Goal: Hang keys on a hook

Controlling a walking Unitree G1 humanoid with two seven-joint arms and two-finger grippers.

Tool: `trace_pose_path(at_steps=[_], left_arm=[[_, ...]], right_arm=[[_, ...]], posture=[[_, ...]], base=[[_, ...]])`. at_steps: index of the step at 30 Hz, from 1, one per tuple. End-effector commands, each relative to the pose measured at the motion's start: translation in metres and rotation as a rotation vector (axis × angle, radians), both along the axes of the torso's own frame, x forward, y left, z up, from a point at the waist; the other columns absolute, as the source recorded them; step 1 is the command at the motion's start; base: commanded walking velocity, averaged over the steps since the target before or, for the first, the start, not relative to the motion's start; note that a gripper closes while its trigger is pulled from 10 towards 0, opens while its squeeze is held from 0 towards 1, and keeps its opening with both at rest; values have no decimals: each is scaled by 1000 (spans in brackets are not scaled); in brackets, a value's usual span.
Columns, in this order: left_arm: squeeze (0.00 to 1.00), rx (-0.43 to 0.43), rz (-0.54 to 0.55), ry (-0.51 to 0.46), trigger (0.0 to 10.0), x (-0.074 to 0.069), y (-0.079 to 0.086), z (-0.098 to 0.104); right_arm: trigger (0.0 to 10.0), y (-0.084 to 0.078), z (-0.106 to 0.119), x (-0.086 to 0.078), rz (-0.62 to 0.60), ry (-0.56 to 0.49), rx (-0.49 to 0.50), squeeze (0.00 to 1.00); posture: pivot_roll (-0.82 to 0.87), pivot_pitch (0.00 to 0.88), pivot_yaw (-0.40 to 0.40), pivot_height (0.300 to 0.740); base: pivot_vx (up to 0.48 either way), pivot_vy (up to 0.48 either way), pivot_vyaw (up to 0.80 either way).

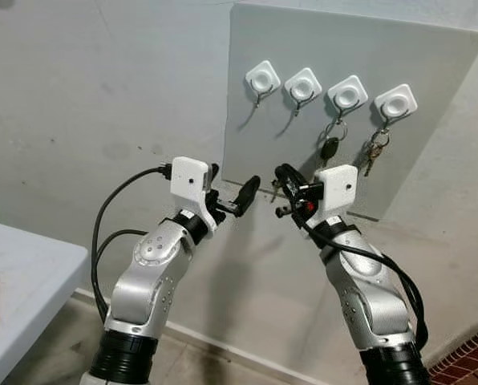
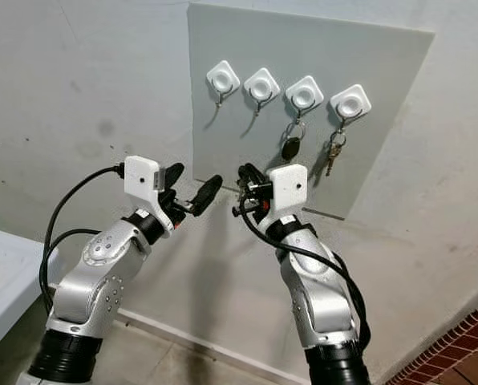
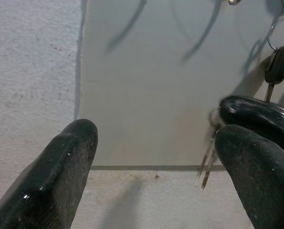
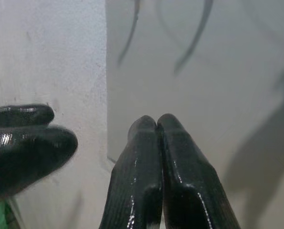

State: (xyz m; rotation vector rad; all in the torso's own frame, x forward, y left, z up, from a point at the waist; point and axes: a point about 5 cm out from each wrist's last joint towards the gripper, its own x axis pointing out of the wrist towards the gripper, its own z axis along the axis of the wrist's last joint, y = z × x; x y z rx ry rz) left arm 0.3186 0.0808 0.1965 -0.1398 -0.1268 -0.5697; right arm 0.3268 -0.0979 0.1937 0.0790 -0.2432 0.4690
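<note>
While the right gripper (image 1: pixel 281 186) pinches a bunch of keys (image 3: pixel 207 160) (fingers pressed together), the left gripper (image 1: pixel 232 188) gapes empty beside it. Both hover below the hook board (image 1: pixel 303 36).

A panel (image 1: pixel 303 48) is fixed to the wall (image 1: pixel 103 96), and four hooks run in a row across its upper part. The far-left hook (image 1: pixel 262 79) and the second hook (image 1: pixel 302 85) are bare. From the third hook (image 1: pixel 347 95) hangs a car key (image 1: pixel 329 148); from the right-hand hook (image 1: pixel 395 103) hangs a key bunch (image 1: pixel 373 152). Below the row, before the panel's lower edge, the left gripper (image 1: pixel 232 192) sits left of the right gripper (image 1: pixel 283 192), the two close together. Small keys (image 3: pixel 207 162) hang beneath the right gripper's fingers (image 3: pixel 256 117). At the near left stands a table (image 1: pixel 22 297); floor (image 1: pixel 62 353) lies below the wall.
</note>
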Motion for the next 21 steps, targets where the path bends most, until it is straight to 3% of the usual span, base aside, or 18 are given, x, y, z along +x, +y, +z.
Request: trace_pose_path(at_steps=[1,10,21], left_arm=[[0,2,-25,-31,10000,-1,-5,10],[0,6,-25,-38,10000,-1,-6,11],[0,4,-39,-56,10000,-1,-9,14]], right_arm=[[10000,1,13,3,14,-47,24,0],[10000,0,32,14,19,-109,60,0],[10000,-8,44,14,22,-177,129,0]], posture=[[20,0,-36,740],[31,0,-43,740],[33,0,-46,740]], base=[[0,0,0],[0,0,0],[0,0,0]])
